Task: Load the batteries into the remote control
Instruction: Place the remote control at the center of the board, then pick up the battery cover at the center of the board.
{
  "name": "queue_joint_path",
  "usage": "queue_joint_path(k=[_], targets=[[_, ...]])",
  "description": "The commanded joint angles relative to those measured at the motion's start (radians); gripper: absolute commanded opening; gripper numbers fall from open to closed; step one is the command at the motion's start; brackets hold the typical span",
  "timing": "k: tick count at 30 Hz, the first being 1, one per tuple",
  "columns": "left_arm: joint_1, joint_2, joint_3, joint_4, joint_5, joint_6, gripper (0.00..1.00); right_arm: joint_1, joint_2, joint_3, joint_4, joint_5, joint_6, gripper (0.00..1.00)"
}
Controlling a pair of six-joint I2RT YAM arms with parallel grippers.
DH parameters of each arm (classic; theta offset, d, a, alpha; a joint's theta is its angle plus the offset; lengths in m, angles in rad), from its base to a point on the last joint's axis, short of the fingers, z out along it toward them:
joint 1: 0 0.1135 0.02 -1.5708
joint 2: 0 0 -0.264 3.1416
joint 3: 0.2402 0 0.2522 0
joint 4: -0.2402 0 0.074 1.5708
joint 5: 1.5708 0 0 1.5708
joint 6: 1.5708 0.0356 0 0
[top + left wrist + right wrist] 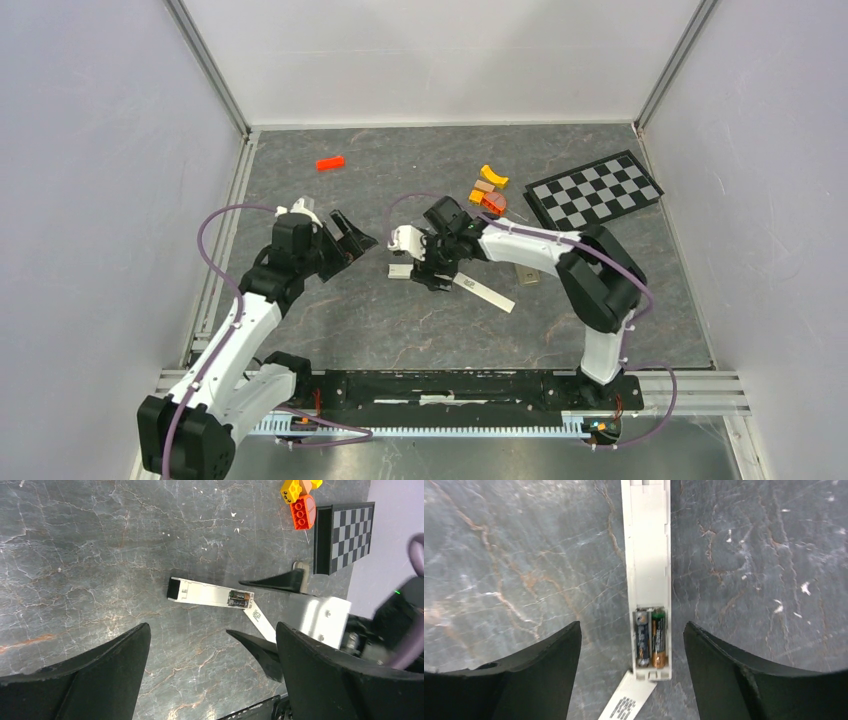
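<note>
Remote control (647, 570) lies back-up mid-table, with two batteries (650, 637) seated in its recess. Right end effector (631, 626) hangs above it, jaws apart, empty. Left end effector (212, 630) is likewise apart. Loading appears done. Labelled white strip (626, 706), probably the cover, is unfitted.

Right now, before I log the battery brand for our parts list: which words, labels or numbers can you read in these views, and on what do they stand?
No text can be read as it stands.
On the white strip at the end of the remote control: dark printed lines, too small to read.
On the batteries in the recess: casing markings, blurred.
On the checkered board: squares only, no text.
</note>
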Motion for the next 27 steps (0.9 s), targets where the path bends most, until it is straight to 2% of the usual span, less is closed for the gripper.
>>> queue_joint_path(k=[1,5,6,7,11,15,19,25,27], targets=[[0.018,-0.023,0.039,0.013,-0.024,0.038,1.00,-0.014,-0.170,-0.078,0.122,-0.052,0.159,0.80],[0.026,-0.015,0.058,0.010,0.027,0.038,1.00,-0.039,-0.298,-0.196,0.232,0.031,0.408,0.80],[0.026,-0.013,0.063,0.009,0.045,0.248,1.00,-0.045,-0.325,-0.219,0.247,0.090,0.483,0.78],[0.026,-0.013,0.064,0.008,0.067,0.271,1.00,-0.051,-0.351,-0.238,0.246,0.162,0.566,0.76],[0.025,-0.021,0.064,0.013,0.161,0.281,0.97,-0.068,-0.374,-0.275,0.140,0.432,0.821,0.53],[0.026,-0.007,0.044,0.043,0.301,0.278,0.94,-0.112,-0.333,-0.329,0.140,0.503,0.930,0.39],[0.014,0.033,-0.006,0.097,0.437,0.266,0.94,-0.136,-0.267,-0.343,0.207,0.450,0.916,0.29],[-0.078,0.034,-0.107,0.195,0.416,0.188,0.96,-0.138,-0.209,-0.374,0.247,0.332,0.886,0.26],[-0.113,0.042,-0.137,0.257,0.404,0.137,0.96,-0.138,-0.222,-0.401,0.260,0.242,0.848,0.25]])
